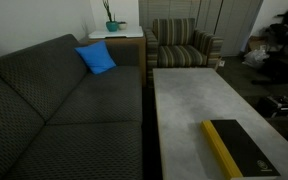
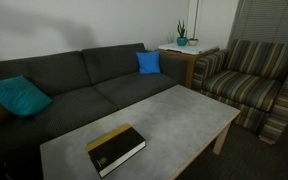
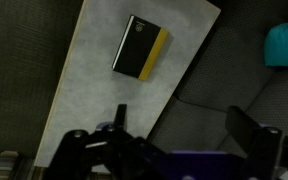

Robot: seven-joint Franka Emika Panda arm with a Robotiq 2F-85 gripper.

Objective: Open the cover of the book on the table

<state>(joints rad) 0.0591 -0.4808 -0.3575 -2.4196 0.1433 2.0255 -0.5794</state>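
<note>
The book (image 1: 239,148) lies flat and closed near one end of the pale grey table (image 1: 189,95). Its black cover (image 2: 114,146) faces up, with the yellow spine along one long edge. Both exterior views show it, and so does the wrist view (image 3: 141,47), far below on the table (image 3: 99,95). My gripper (image 3: 184,125) shows only in the wrist view. It is open and empty, with its fingers wide apart. It is high above the table's edge and the sofa seat, well away from the book.
A dark grey sofa (image 1: 64,110) runs along the table's long side, with a blue cushion (image 1: 96,58) and a teal cushion (image 2: 19,95). A striped armchair (image 2: 246,80) stands past the table's far end. A small wooden side table with a plant (image 2: 181,45) stands in the corner.
</note>
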